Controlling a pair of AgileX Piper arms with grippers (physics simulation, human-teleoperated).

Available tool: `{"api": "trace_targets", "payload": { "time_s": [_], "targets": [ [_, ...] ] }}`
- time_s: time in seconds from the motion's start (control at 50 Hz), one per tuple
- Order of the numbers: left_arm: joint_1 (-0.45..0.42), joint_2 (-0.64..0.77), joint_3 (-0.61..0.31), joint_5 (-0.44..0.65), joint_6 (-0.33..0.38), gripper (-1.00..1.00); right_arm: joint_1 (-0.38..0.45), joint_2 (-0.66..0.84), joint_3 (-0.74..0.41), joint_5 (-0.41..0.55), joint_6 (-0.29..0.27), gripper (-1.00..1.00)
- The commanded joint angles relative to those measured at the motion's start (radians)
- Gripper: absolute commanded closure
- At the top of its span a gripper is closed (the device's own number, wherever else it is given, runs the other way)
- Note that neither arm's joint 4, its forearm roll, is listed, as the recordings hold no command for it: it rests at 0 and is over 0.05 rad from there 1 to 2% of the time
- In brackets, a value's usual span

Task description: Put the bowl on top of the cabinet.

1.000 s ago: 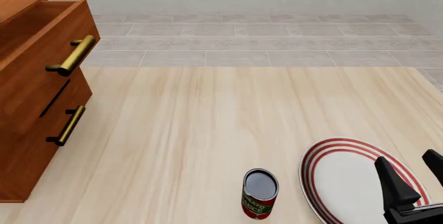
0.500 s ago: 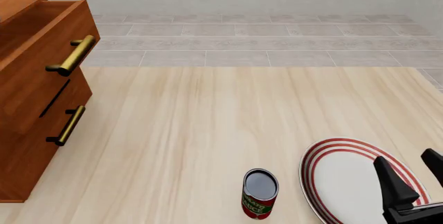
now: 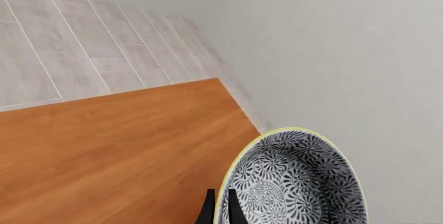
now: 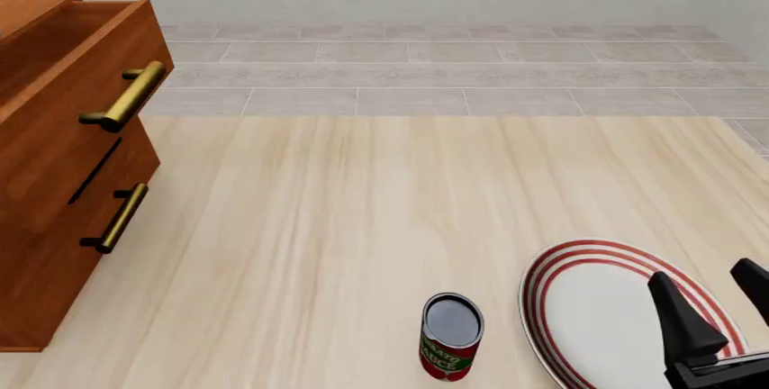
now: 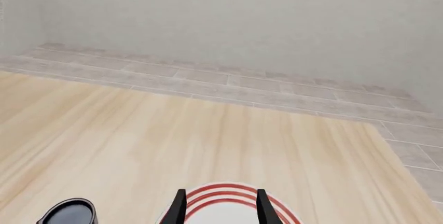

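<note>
In the left wrist view, the bowl (image 3: 294, 182), dark grey-and-white floral with a pale rim, hangs over the cabinet's reddish-brown top (image 3: 111, 146). My left gripper (image 3: 220, 211) is shut on the bowl's rim, with one dark finger on each side of it. I cannot tell whether the bowl touches the wood. In the front view the cabinet (image 4: 60, 164) stands at the far left with its top drawer pulled out. The bowl and the left gripper are outside that view. My right gripper (image 4: 719, 306) is open at the near right, above the plate.
A flat white plate with red rings (image 4: 601, 303) lies at the near right under the right gripper (image 5: 221, 211). A small can with a red and green label (image 4: 452, 335) stands upright just left of it. Brass bar handles (image 4: 125, 96) stick out from the drawers.
</note>
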Motion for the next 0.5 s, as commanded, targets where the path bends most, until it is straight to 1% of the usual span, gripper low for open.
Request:
{"api": "trace_targets", "payload": {
  "time_s": [0.02,0.28,0.5],
  "targets": [
    [-0.015,0.040,-0.025,0.012,0.028,1.00,0.000,-0.009,0.000,0.009,0.000,-1.00],
    [-0.041,0.072,-0.014,-0.007,0.038,1.00,0.001,-0.009,0.000,0.010,-0.002,-1.00],
    [-0.037,0.081,-0.016,-0.004,0.048,1.00,0.002,-0.012,0.000,0.013,-0.003,-1.00]
  ]
}}
